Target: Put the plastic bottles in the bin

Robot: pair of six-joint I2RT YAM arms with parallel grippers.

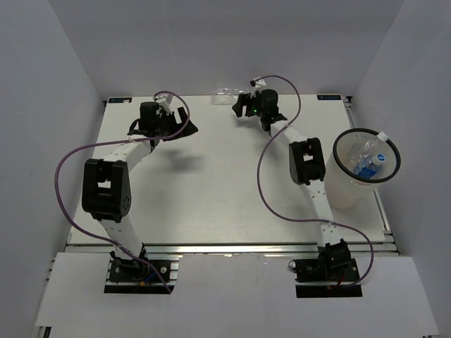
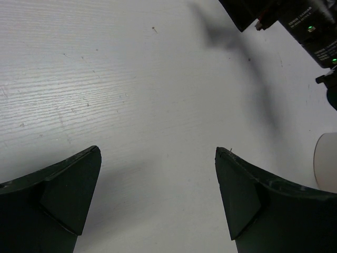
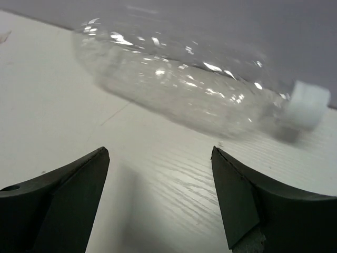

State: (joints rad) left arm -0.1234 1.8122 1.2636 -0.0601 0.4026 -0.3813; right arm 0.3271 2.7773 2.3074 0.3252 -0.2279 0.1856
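A clear unlabelled plastic bottle [image 1: 227, 92] lies on its side against the back wall. In the right wrist view this bottle [image 3: 174, 84] fills the upper frame, its white cap [image 3: 308, 103] to the right. My right gripper [image 1: 239, 108] is open and empty just in front of it, its jaws wide apart [image 3: 160, 155]. My left gripper [image 1: 187, 129] is open and empty over bare table [image 2: 158, 153]. The bin [image 1: 341, 189] stands at the right edge and holds several bottles, one with a blue label [image 1: 369, 165]. No orange bottle shows.
The walls enclose the table on three sides. The right arm's wrist [image 2: 295, 21] shows at the top right of the left wrist view, with a white rounded object [image 2: 327, 168] at that view's right edge. Purple cables loop beside both arms.
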